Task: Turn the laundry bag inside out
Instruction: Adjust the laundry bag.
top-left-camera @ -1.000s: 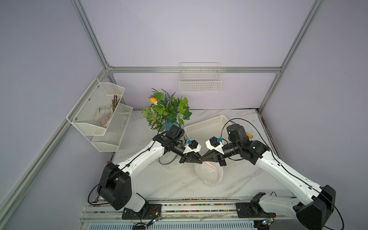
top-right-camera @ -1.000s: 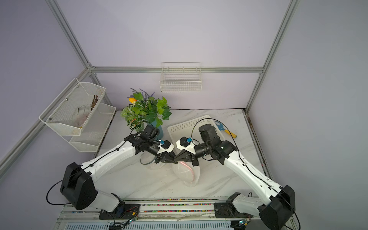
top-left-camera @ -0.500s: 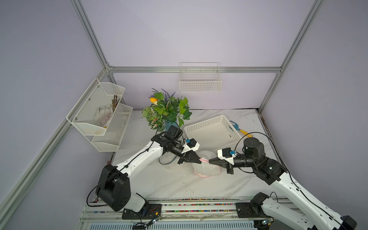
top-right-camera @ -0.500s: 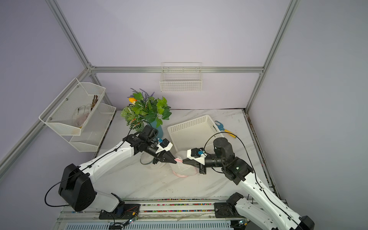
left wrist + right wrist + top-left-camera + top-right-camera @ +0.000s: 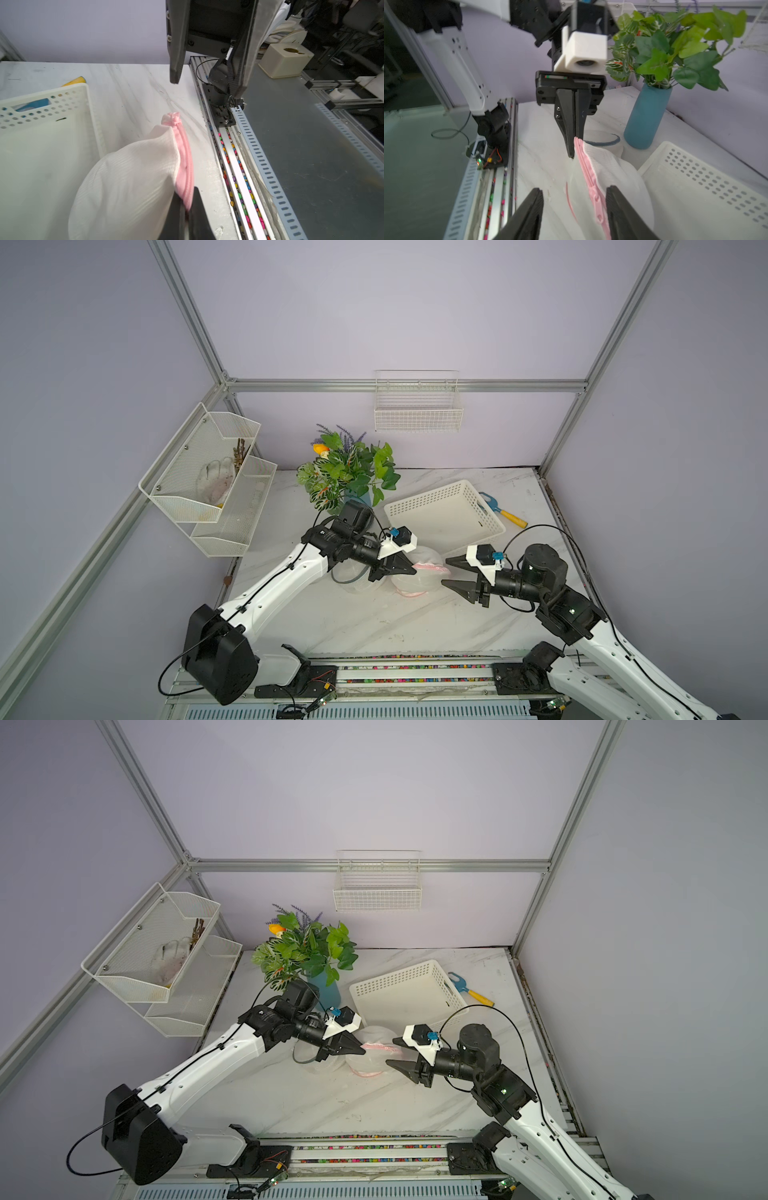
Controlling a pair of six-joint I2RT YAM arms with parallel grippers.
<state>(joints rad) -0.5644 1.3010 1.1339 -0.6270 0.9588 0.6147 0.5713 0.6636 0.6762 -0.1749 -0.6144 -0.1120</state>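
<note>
The laundry bag (image 5: 422, 572) (image 5: 372, 1054) is white mesh with a pink zipper edge and hangs bunched above the marble table between the two arms. My left gripper (image 5: 411, 571) (image 5: 362, 1050) (image 5: 186, 205) is shut on the bag's pink zipper edge, as the right wrist view shows (image 5: 574, 149). My right gripper (image 5: 445, 571) (image 5: 390, 1051) (image 5: 574, 190) faces it, open, with its jaws on either side of the zipper end without touching it. The pink zipper pull (image 5: 598, 205) hangs between them. The left wrist view shows the bag (image 5: 128, 182) puffed up.
A white perforated basket (image 5: 444, 514) stands just behind the bag. A blue vase of green plants (image 5: 349, 472) is behind the left arm, a blue-and-yellow trowel (image 5: 503, 512) at back right. Mesh shelves (image 5: 208, 472) hang on the left wall, a wire basket (image 5: 417, 410) on the back wall.
The right gripper was shut on the bag's zipper edge and has opened, letting it go. Before that both arms held the bag up and the right arm swung forward.
</note>
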